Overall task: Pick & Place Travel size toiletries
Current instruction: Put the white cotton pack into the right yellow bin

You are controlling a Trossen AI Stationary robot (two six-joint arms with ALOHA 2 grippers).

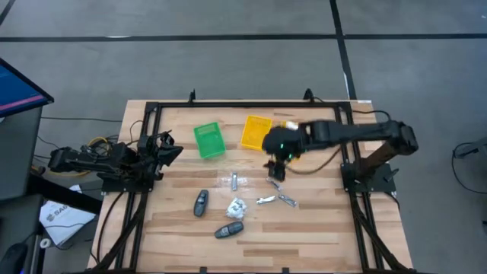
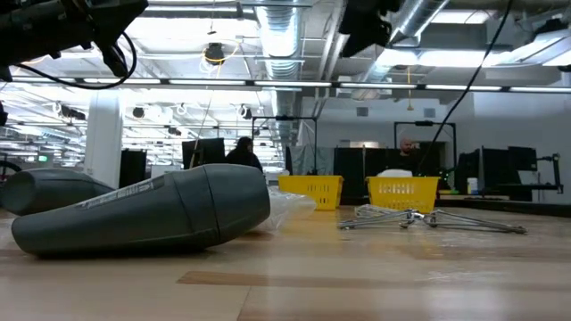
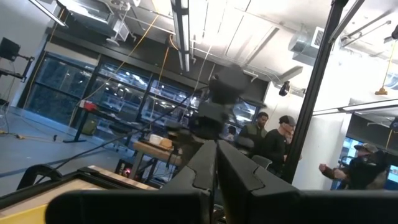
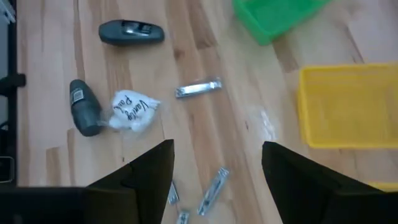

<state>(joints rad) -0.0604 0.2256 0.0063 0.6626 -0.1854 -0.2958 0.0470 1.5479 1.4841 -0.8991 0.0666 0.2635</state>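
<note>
My right gripper (image 1: 275,169) (image 4: 217,180) hangs open above the table, near the yellow bins (image 1: 256,131), and holds nothing. Below it lie thin silver metal pieces (image 4: 214,186) (image 1: 277,199), and another silver piece (image 4: 198,88) (image 1: 234,181) lies farther toward the green bin. One crinkly white packet (image 1: 237,206) (image 4: 132,112) rests flat against a dark grey oval gadget (image 4: 84,107) (image 1: 228,230). The second gadget (image 1: 200,203) (image 4: 132,32) lies apart on the wood. My left gripper (image 1: 173,150) (image 3: 216,180) waits shut at the table's left edge. Other white packets show in the yellow bin partly hidden under my right arm.
The green bin (image 1: 208,141) (image 4: 273,15) and the two yellow bins (image 4: 348,106) stand side by side at the table's far middle. A black frame (image 1: 152,114) runs along the table's edges. Bare wood lies along the near edge. People stand in the room beyond the table (image 3: 273,140).
</note>
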